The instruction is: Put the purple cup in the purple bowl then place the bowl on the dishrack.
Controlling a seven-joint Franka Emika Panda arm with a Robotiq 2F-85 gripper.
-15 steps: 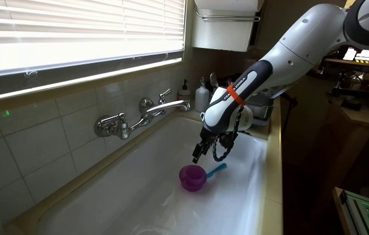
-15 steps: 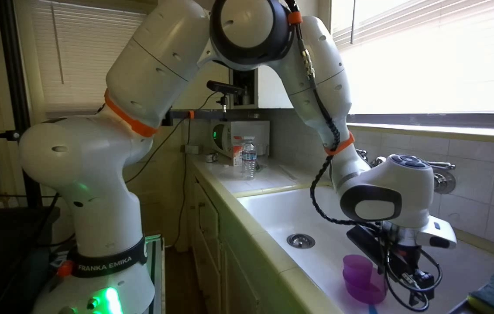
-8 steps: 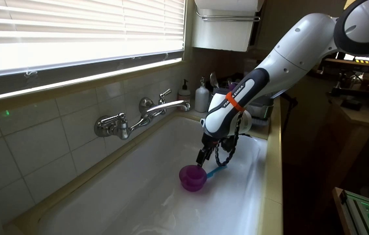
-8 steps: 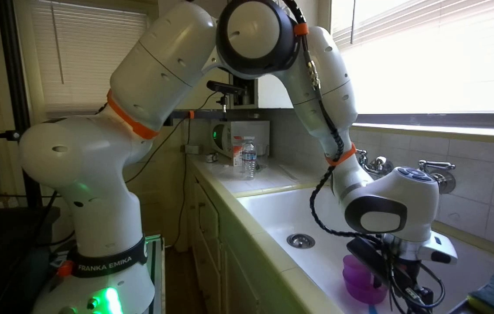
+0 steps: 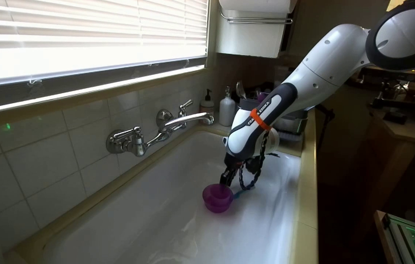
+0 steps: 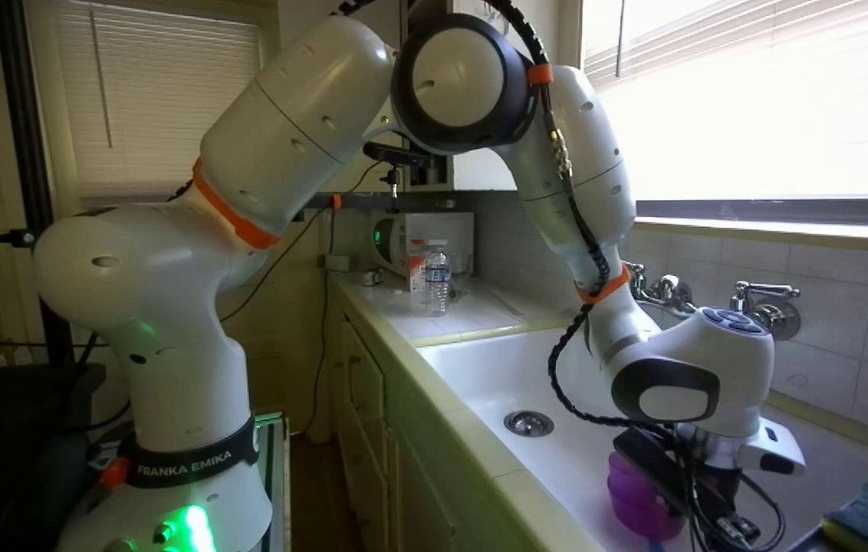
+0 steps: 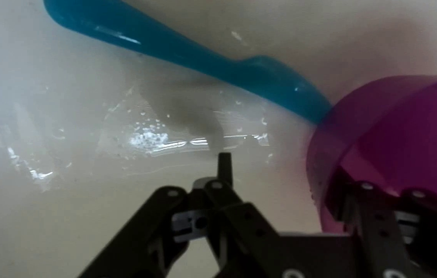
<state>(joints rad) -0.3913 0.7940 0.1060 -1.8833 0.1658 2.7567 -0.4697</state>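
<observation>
Arm [image 5: 291, 93] bent into sink [image 5: 149, 220] | tool [image 7: 282, 177] half-parted astride purple bowl [image 5: 217, 202] rim, gripping nothing

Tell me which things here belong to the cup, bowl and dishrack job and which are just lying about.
Part of the job:
cup
bowl
dishrack, partly hidden

Just lying about:
blue utensil
white bottle
water bottle
microwave

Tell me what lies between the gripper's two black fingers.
In the wrist view, the wall of the round magenta plastic bowl stands between them: one finger is inside it, the other outside, above the white sink.
</observation>
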